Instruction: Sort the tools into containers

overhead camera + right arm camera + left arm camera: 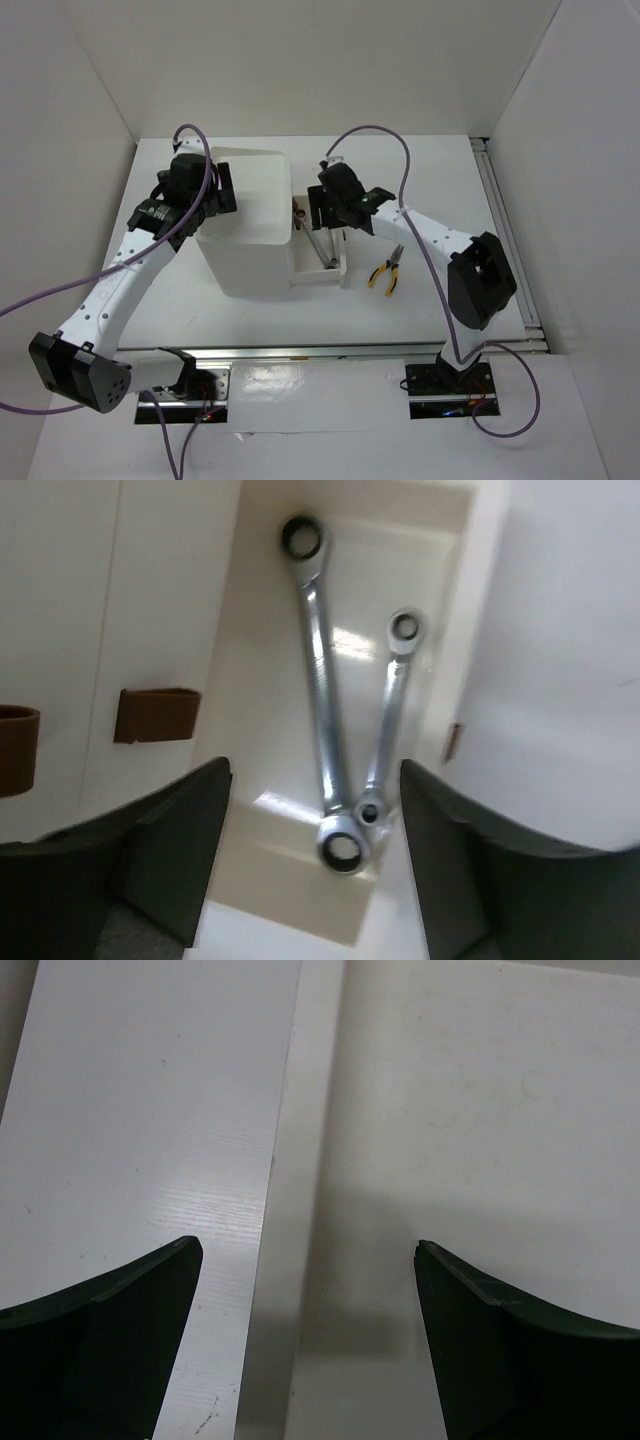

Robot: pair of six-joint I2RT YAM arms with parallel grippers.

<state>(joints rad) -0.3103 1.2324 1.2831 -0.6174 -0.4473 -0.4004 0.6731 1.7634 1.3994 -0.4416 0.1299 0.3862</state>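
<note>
A white plastic box [245,215] stands mid-table with one shallow drawer [322,262] pulled out to its right. Two silver wrenches lie in that drawer, a long one [322,680] and a shorter one [388,715], their near ends touching. My right gripper [325,210] hovers over the drawer, open [315,780], with the wrenches below and free of its fingers. Yellow-handled pliers [388,270] lie on the table to the right of the drawer. My left gripper [222,190] is open [308,1250] above the box's left edge [300,1160], holding nothing. No screwdrivers are in view.
Dark brown knobs [155,713] of shut drawers show on the box front beside the open one. White walls close the table in at the back and both sides. A metal rail [510,250] runs along the right edge.
</note>
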